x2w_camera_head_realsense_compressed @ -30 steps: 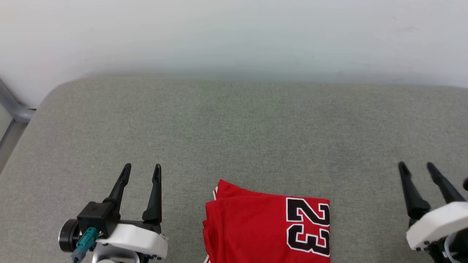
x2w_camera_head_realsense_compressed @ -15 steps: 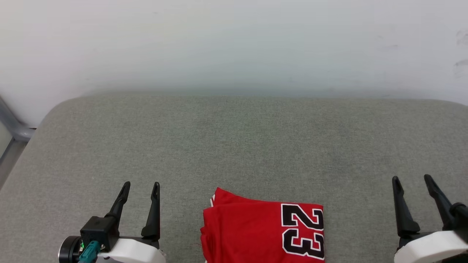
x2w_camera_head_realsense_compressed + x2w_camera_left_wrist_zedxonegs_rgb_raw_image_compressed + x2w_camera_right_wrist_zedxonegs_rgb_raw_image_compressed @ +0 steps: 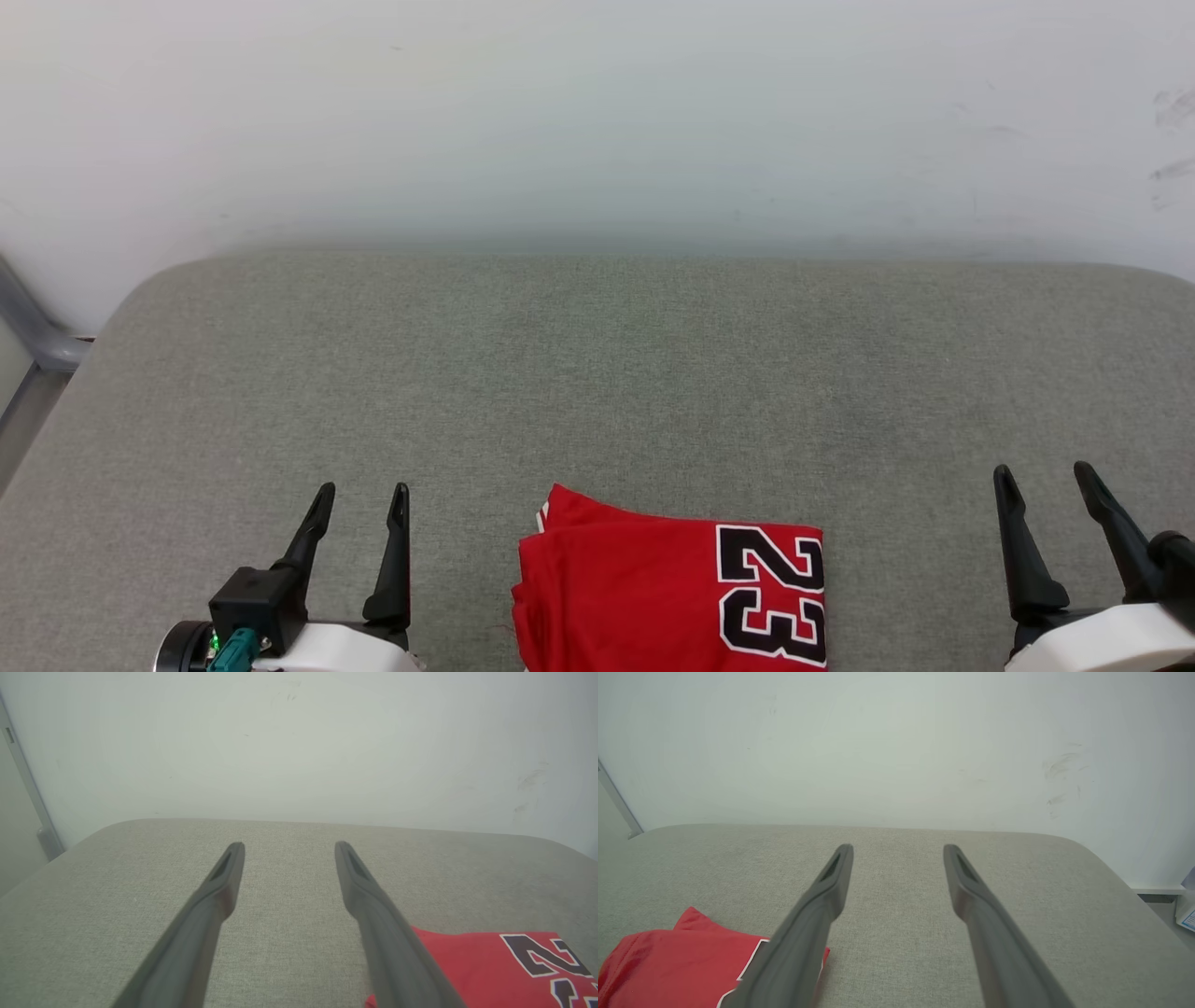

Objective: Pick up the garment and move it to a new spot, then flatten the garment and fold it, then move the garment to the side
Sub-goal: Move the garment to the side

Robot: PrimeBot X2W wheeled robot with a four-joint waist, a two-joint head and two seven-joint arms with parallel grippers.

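A grey padded surface meets a pale wall. The garment lies close to the robot, apparently folded, number up, between the left gripper and right gripper. Both grippers have their fingers spread, empty, clear of it.

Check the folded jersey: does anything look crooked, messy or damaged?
Nothing serious. The red jersey lies folded on the grey surface, one layer's corner poking out at its far left; faint scuffs mark the wall.

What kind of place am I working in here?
Likely an indoor lab-style folding station: a grey fabric-covered surface against a bare, scuffed white wall, with the folded red garment lying on it.
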